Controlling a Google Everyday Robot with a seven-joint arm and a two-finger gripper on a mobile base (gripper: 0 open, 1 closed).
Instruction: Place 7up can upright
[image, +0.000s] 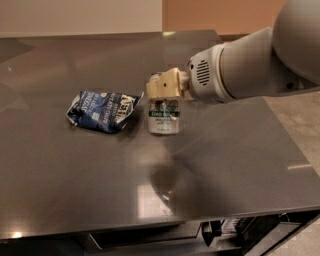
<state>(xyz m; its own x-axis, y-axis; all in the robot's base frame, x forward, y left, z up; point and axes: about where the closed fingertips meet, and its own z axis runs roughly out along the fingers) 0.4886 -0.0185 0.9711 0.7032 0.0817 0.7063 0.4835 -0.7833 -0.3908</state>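
Observation:
The 7up can (164, 117) is held upright above the dark table (100, 170), near its middle. It is silver-white with a green band. My gripper (163, 88) sits right over the can's top, coming in from the right on a large grey arm. Its tan fingers (161, 86) cover the can's upper part, so the can's top is hidden.
A crumpled blue and white snack bag (102, 110) lies just left of the can. The table's right edge (295, 145) runs close under my arm, with floor beyond. The front edge is near the bottom of the view.

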